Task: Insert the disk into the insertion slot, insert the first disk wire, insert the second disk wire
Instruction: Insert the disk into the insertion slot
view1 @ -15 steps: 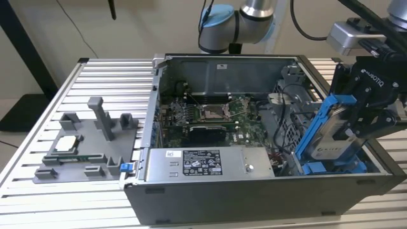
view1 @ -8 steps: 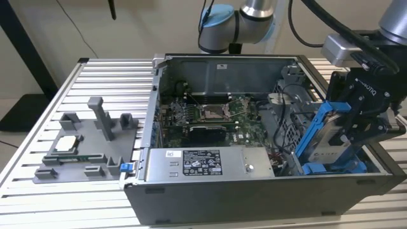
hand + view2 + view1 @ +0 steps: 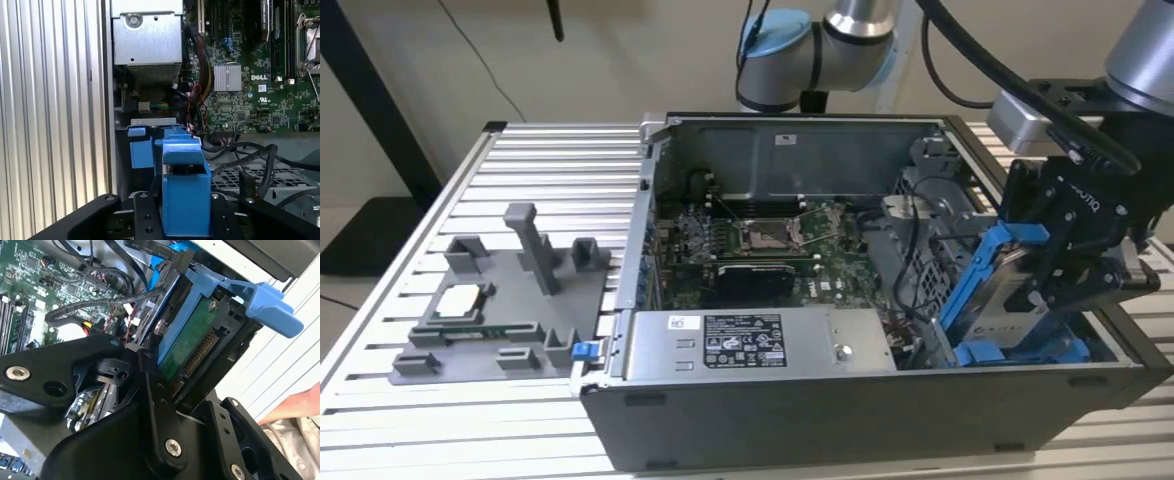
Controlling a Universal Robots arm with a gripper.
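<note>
The disk point(image 3: 1003, 290), a silver-grey drive in a bright blue carrier, stands steeply tilted at the right front corner of the open computer case. Its lower end is down in the insertion slot point(image 3: 987, 352) of the grey drive cage. My gripper point(image 3: 1051, 285) is shut on the disk from above and from the exterior view's right. In the first wrist view the blue carrier point(image 3: 185, 195) sits between my black fingers point(image 3: 145, 220). The second wrist view shows the disk's green circuit board point(image 3: 187, 352) and connector. Loose black cables point(image 3: 250, 155) lie beside the cage.
The grey power supply box point(image 3: 747, 345) lies along the case's front, with the motherboard point(image 3: 774, 240) behind it. A grey fixture point(image 3: 507, 300) holding small parts stands on the slatted table at the exterior view's left. A person's hand point(image 3: 300, 405) shows beyond the case.
</note>
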